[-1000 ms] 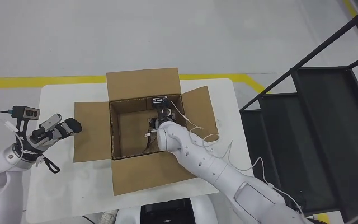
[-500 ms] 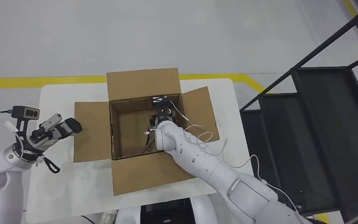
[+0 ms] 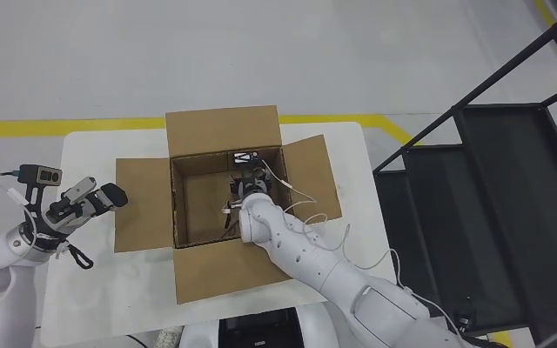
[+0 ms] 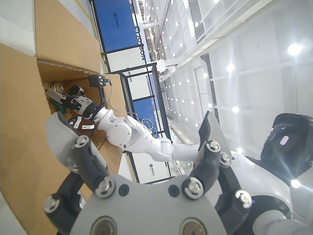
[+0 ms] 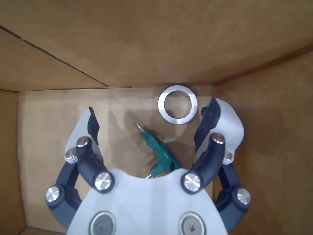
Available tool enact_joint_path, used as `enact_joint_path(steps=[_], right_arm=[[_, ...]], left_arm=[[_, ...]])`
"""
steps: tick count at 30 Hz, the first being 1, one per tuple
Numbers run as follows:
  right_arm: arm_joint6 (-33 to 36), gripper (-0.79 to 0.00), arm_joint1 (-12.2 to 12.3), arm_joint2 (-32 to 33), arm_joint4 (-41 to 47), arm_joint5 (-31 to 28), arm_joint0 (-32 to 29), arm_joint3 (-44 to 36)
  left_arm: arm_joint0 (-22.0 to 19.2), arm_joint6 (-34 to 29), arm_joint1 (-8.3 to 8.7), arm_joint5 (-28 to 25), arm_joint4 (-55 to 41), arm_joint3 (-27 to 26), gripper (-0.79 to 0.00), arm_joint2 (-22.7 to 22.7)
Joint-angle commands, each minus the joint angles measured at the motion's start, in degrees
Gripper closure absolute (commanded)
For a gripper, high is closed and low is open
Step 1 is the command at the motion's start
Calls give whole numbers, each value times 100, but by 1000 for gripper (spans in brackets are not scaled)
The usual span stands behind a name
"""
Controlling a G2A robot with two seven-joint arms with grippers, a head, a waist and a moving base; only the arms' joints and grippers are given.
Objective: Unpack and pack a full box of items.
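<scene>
An open cardboard box (image 3: 144, 204) stands on the white table, its flaps spread flat. On its floor, near a far corner, lie a silver metal ring (image 5: 177, 104) and a green-handled T-shaped tool (image 5: 160, 150). My right gripper (image 5: 151, 121) is down inside the box, open, with the green tool lying between its fingers and the ring just ahead of the tips. It holds nothing. In the left wrist view that same right gripper (image 4: 55, 96) sits by the ring (image 4: 58, 88). My left gripper (image 3: 94, 198) hovers open left of the box, nothing in it.
The white table (image 3: 96, 287) has bare room left of and in front of the box. A yellow floor line (image 3: 78, 127) runs behind the table. Dark metal stairs (image 3: 487, 200) stand to the right. Loose white cables (image 3: 326, 217) hang off the right arm over the box's right flap.
The right arm has shifted slightly inside the box, away from its back wall. The left arm has stayed where it was.
</scene>
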Motion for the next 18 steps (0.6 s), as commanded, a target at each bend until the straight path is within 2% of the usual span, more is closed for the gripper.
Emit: enact_joint_path(steps=[1,7,18], right_arm=[[139,-785,29,57,-89,0,-54,-180],[745,-785,162,284,-412,-37,-302,-917],[745,-785,162,284,-412,-37,-302,-917]], left_arm=[[0,0,0,0,0,0,-785,0],[0,0,0,0,0,0,-785,0],[0,0,0,0,0,0,-785,0]])
